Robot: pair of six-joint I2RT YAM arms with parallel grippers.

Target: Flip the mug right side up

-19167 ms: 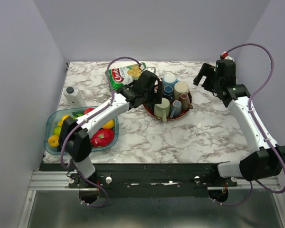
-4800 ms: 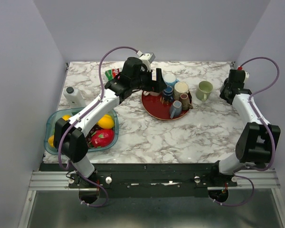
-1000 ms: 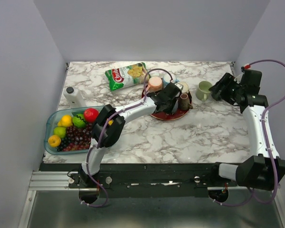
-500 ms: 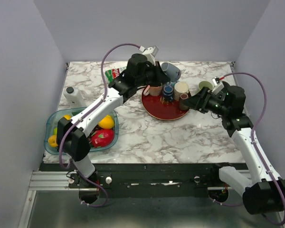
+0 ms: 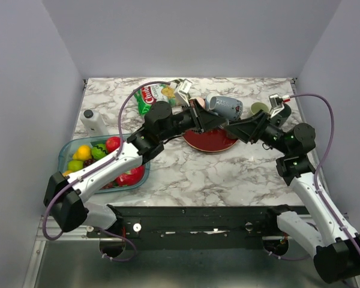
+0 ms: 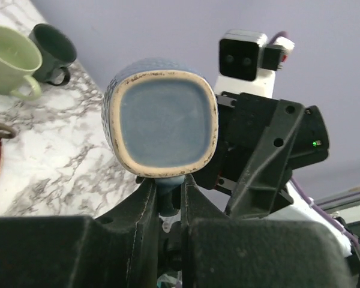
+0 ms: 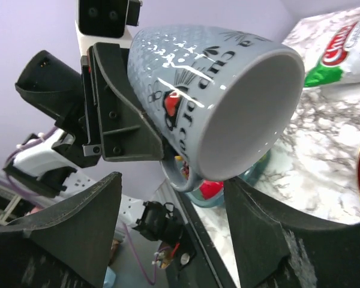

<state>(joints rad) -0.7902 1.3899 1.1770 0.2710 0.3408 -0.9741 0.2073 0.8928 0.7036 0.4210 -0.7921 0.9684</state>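
Observation:
A blue-grey mug (image 5: 226, 107) hangs on its side in the air over the red plate (image 5: 211, 140). My left gripper (image 6: 166, 183) is shut on the mug's handle (image 7: 183, 176), and the mug's square base (image 6: 162, 128) faces its camera. In the right wrist view the mug (image 7: 216, 90) turns its open mouth toward me, handle pointing down. My right gripper (image 7: 173, 183) is open around the handle, one finger (image 7: 78, 228) on each side, not touching it. From above, the right gripper (image 5: 233, 126) sits right of and just below the mug.
A light green mug (image 5: 258, 110) and a dark mug (image 6: 54, 45) stand on the marble to the right of the plate. A chips bag (image 5: 159, 93) lies at the back, a white bottle (image 5: 95, 122) at the left, and a fruit tray (image 5: 78, 180) near the left front.
The left arm has risen and carried the mug rightward, over the plate. The right gripper has swung in toward the mug's handle.

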